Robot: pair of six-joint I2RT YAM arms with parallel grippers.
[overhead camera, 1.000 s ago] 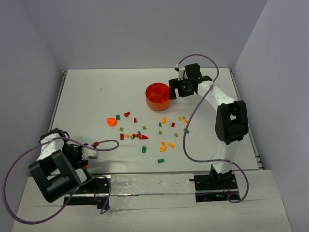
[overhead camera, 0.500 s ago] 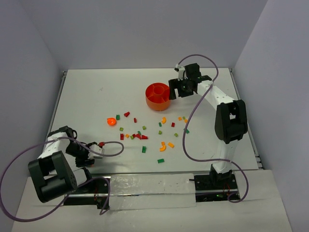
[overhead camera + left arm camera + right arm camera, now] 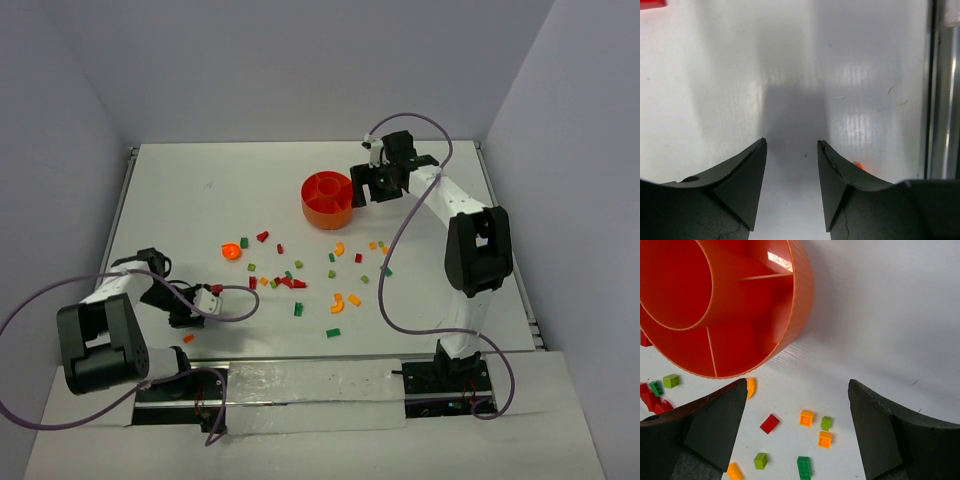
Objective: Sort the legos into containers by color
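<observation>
The round orange bowl (image 3: 327, 198) with dividers stands at the back centre, and its compartments look empty in the right wrist view (image 3: 715, 305). Small red, green, orange and yellow legos (image 3: 290, 280) lie scattered mid-table; several show in the right wrist view (image 3: 806, 417). My right gripper (image 3: 365, 186) is open and empty just right of the bowl, above the table (image 3: 797, 384). My left gripper (image 3: 208, 298) is open and empty low over bare table at the near left (image 3: 792, 141). A red brick (image 3: 650, 2) lies ahead of it. An orange bit (image 3: 857, 165) lies beside its right finger.
A larger orange curved piece (image 3: 232, 251) lies left of the scatter. The metal rail of the table's near edge (image 3: 940, 100) runs close to the left gripper. Purple cables loop over the table by both arms. Grey walls close in the table.
My left arm has swung its gripper rightward and away from the near edge, uncovering an orange bit near the rail. The right arm has not moved.
</observation>
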